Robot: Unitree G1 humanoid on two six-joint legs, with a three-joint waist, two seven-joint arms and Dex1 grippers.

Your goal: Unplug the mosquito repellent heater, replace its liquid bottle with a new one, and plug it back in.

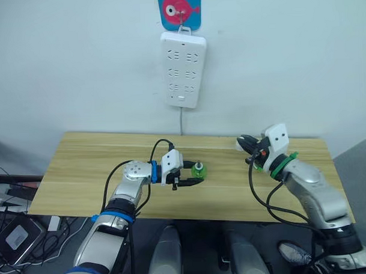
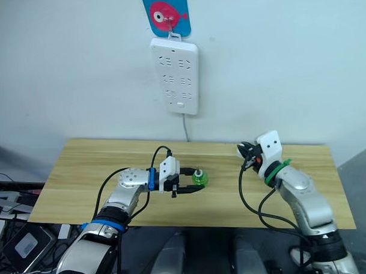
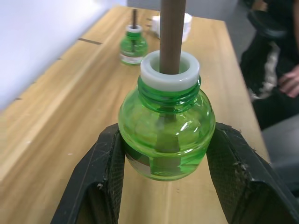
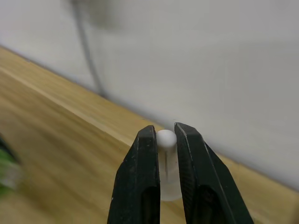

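At the tabletop's [image 1: 82, 170] centre, the left gripper [image 3: 166, 154] pinches a green liquid bottle [image 3: 166, 135] by its belly. At three o'clock, the right gripper [image 4: 166, 140] clamps a small white cap. The round bottle could slip or tip, snapping its wick [image 3: 172, 35].

My left gripper [image 3: 163, 186] clamps a green liquid bottle [image 3: 166, 135], upright, brown wick rising. A second green bottle [image 3: 133, 45] stands at three o'clock beyond. My right gripper [image 4: 167, 140] pinches a small white cap [image 4: 167, 163].
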